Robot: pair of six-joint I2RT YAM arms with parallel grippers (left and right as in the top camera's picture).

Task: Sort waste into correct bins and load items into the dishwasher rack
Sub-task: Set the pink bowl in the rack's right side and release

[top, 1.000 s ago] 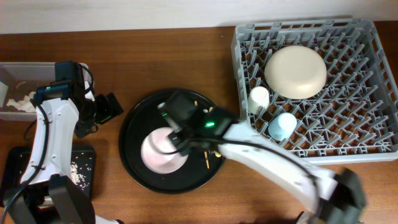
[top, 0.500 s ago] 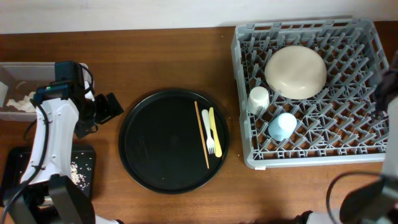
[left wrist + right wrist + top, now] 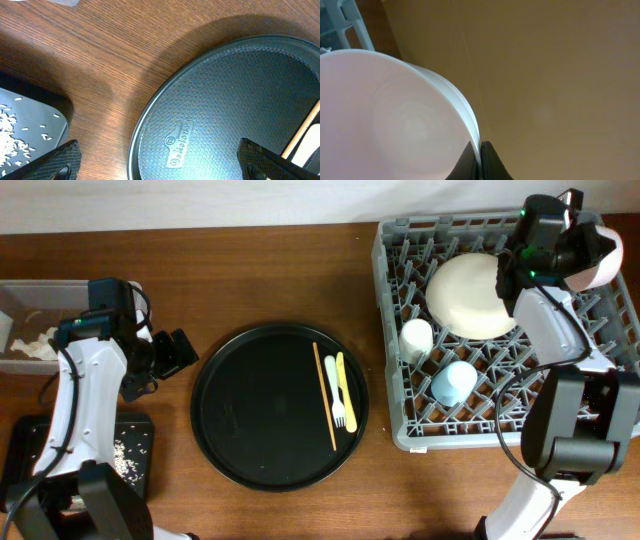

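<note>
Holding the pink bowl (image 3: 603, 265) by its rim, my right gripper (image 3: 578, 255) is clamped down hard. In the right wrist view the two fingertips meet on either side of the thin lip of the bowl (image 3: 395, 125), with nothing else between them. The bowl hangs over the far right part of the dishwasher rack (image 3: 500, 435), just beside the cream plate (image 3: 470, 295) that leans among the pegs. The small white cup (image 3: 416, 338) and the light blue cup (image 3: 453, 383) sit nearer the rack's left side, well apart from the bowl.

As I judge it, the step is to seat this bowl in the rack. An edge pinch is a thin hold, so I should move slowly and avoid any twist that could swing the bowl out of my fingers. I want a free row of pegs to the right of the plate. I would tip the bowl on edge so its hollow faces down or sideways, then lower it until the pegs bear its weight. Only then should I let go. I cannot see from here how the pegs line up under the bowl, so I should go down gently and stop at the first touch.

My left gripper (image 3: 165, 360) is spread wide and holds nothing, hovering at the left edge of the round black tray (image 3: 260, 420). On that tray the white fork (image 3: 337, 400), the yellow knife (image 3: 346, 380) and the thin wooden stick (image 3: 325, 395) wait their turn.
</note>
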